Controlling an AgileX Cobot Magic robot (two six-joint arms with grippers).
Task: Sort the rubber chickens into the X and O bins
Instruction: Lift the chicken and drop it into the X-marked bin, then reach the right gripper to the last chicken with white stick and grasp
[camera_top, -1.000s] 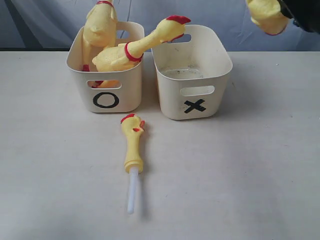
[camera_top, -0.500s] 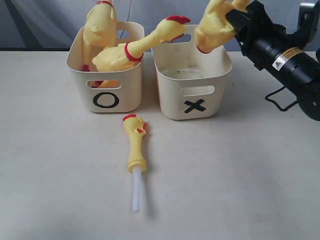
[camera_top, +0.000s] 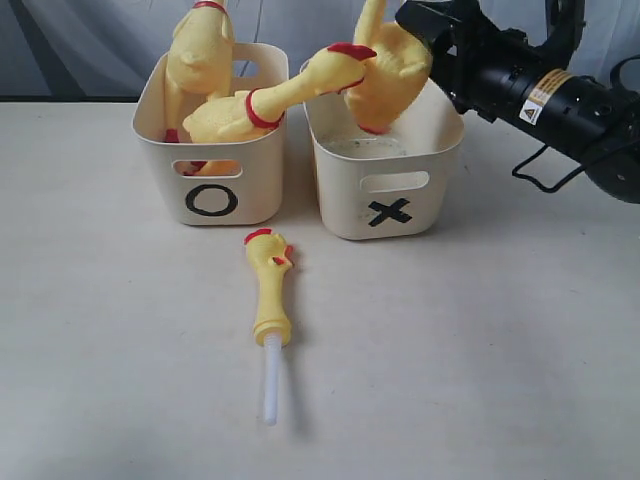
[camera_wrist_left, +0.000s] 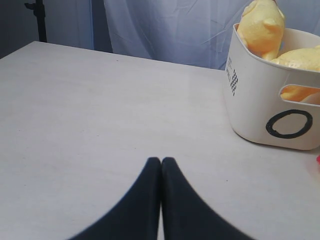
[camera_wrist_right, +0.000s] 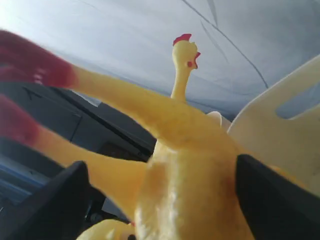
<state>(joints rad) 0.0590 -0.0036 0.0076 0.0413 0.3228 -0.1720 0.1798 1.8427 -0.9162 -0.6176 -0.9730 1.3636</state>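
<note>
My right gripper (camera_top: 428, 45) is opening around a yellow rubber chicken (camera_top: 392, 75), which hangs partly inside the X bin (camera_top: 390, 205). In the right wrist view the fingers (camera_wrist_right: 272, 200) flank its body (camera_wrist_right: 190, 190), with its red-footed legs stretched out to one side. The O bin (camera_top: 212, 200) holds two chickens: one upright (camera_top: 200, 55), one lying (camera_top: 235, 115) with its head over the X bin's rim. A chicken head and neck (camera_top: 270, 285) on a white stick (camera_top: 269, 385) lies on the table before the bins. My left gripper (camera_wrist_left: 161, 161) is shut and empty, well above the table and away from the O bin (camera_wrist_left: 260, 100).
The two bins stand side by side at the back middle of the pale table (camera_top: 500, 350). A blue curtain (camera_top: 100, 45) hangs behind. The black right arm (camera_top: 560, 100) reaches in from the right edge.
My right arm has swung in from the upper right and carried the chicken down and left, from above the table's right back corner into the X bin's mouth. The left gripper's earlier state is not shown.
</note>
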